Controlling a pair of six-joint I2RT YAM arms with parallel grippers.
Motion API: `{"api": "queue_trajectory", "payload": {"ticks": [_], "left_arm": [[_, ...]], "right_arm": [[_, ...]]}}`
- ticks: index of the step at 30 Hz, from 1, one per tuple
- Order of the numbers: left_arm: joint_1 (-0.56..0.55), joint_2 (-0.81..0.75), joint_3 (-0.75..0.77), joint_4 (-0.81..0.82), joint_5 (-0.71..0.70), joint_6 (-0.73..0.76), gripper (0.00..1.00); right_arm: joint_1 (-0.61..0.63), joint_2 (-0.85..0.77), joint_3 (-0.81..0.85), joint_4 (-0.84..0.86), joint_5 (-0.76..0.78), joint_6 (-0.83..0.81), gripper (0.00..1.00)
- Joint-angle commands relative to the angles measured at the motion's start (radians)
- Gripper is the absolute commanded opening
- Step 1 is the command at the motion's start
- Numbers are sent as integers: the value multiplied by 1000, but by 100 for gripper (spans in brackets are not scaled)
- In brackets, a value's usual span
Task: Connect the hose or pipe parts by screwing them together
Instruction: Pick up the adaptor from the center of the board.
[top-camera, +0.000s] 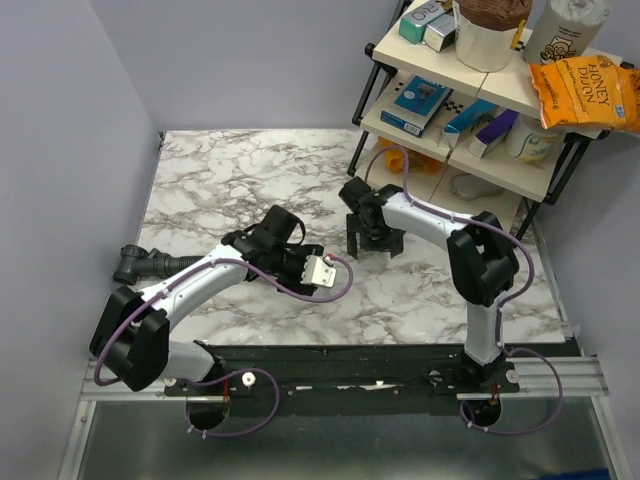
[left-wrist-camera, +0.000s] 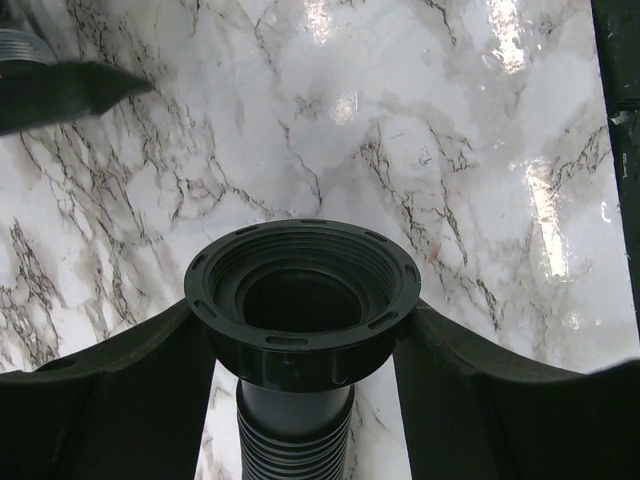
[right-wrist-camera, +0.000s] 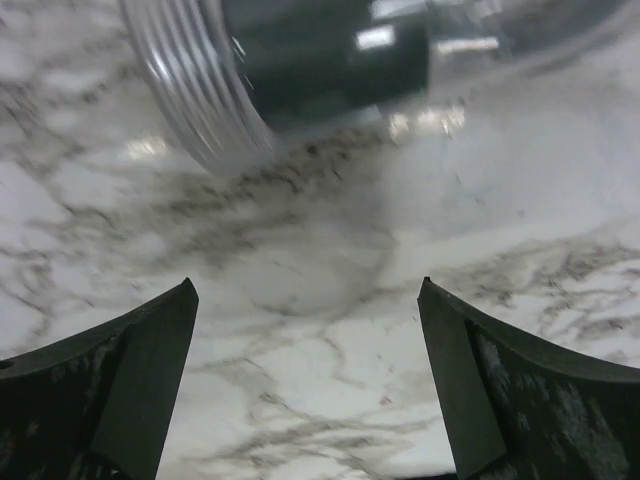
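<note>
– What's on the rack?

– Upper right of the overhead view: the shelf (top-camera: 497, 88) holds blue boxes (top-camera: 418, 103), a pale tub (top-camera: 485, 40) and an orange snack bag (top-camera: 585, 95).

– And the hose?

– The black ribbed hose (top-camera: 175, 262) has one end at the left edge of the marble table (top-camera: 250, 170). From there it runs under the left arm (top-camera: 200, 280) toward the middle.

– How's that arm sitting?

– Low and stretched out, from bottom left to the centre. The left hand (left-wrist-camera: 300, 325) is partly closed, a finger on each side of the hose's collar (left-wrist-camera: 300, 345). The collar's open mouth faces the wrist camera.

– The other one?

– The right arm (top-camera: 440, 225) rises at lower right, bends, and reaches left. The right hand (right-wrist-camera: 305, 300) points down at the table with its fingers spread wide and only marble between them. The fitting (right-wrist-camera: 300, 70), its clear threaded end blurred, lies at the top of that wrist view, apart from the fingers.
</note>
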Motion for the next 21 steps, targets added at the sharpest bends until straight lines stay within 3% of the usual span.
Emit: {"api": "queue_trajectory", "payload": {"ticks": [1,5,11,15,21], "left_arm": [[5,-32,-13,35,6,-1,0],[5,-35,-20,45,4,2,0],[5,-47,-28,38,-3,13,0],[5,-61,-40,43,-2,11,0],[5,-73,-56,51,-6,16,0]], "right_arm": [[-9,-139,-99,26,-35,-65,100],[-14,-193,-60,2,62,-46,100],[-24,-115,187,-137,360,304,100],[-38,-31,286,-138,379,375,100],[-50,155,451,-316,410,505,99]]}}
